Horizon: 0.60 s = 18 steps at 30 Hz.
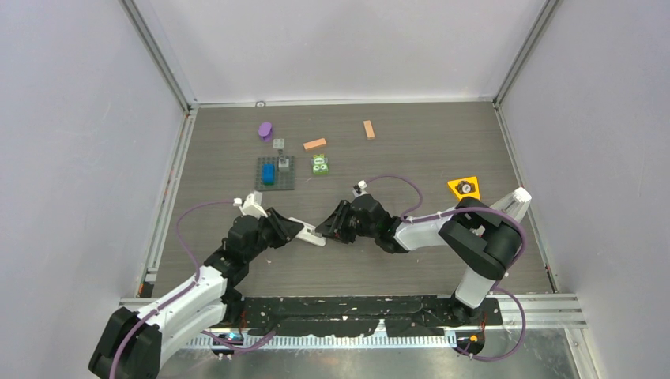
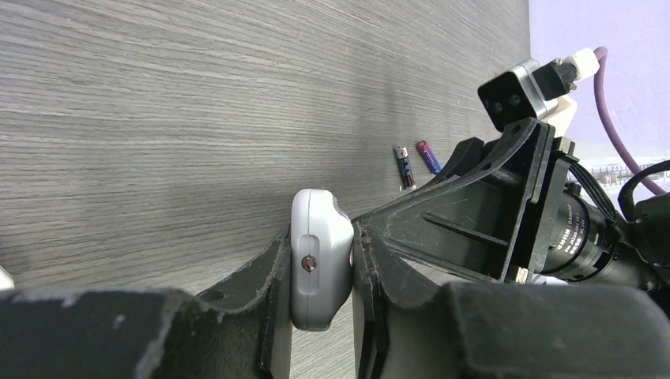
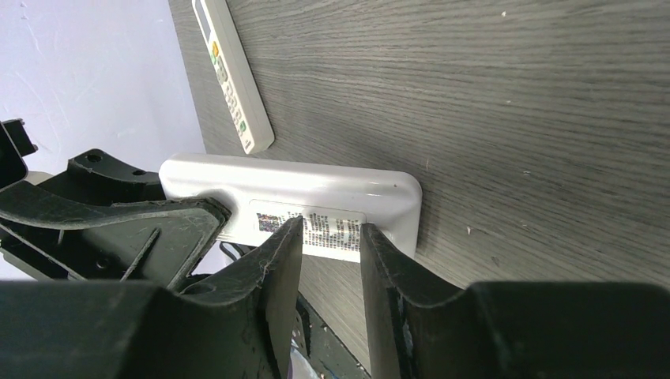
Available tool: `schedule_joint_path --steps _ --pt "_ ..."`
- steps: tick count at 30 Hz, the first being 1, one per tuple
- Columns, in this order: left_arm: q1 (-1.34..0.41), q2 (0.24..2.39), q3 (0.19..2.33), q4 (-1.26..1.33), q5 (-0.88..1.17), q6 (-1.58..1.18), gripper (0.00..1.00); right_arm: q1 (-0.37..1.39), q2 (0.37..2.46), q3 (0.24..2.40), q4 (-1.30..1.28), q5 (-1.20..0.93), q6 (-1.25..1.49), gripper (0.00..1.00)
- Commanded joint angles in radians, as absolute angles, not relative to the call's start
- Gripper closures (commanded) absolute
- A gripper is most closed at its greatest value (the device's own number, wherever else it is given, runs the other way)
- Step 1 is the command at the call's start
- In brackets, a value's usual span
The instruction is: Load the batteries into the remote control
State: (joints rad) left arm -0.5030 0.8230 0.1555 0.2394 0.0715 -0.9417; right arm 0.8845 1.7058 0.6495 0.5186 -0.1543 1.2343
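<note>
White remote [image 2: 320, 268] – long axis running hand to hand | left hand [image 1: 296, 230] – partly closed, clamped on its end | right hand [image 3: 332, 237] – fingers narrowly apart at labelled back, grip unclear | batteries [image 2: 404, 167] – two seen, side by side on bench [image 2: 158, 95], beyond right hand, likely nearer it

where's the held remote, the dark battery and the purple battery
remote [image 2: 320, 268], left wrist view, its end face
dark battery [image 2: 404, 167], left wrist view, mid body
purple battery [image 2: 429, 157], left wrist view, mid body
</note>
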Motion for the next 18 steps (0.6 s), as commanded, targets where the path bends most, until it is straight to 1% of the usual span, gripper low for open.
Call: schedule_joint_path --steps 1,11,18 --pt "-0.505 0.858 0.142 0.058 0.008 -0.876 1.0 0.89 1.675 0.672 0.51 -0.134 1.224 0.62" --pt "-0.505 0.865 0.146 0.053 0.009 -0.877 1.0 0.89 1.661 0.679 0.481 -0.133 1.196 0.61" --pt "-0.505 0.872 0.146 0.056 0.016 -0.877 1.0 0.888 1.693 0.685 0.533 -0.171 1.195 0.61"
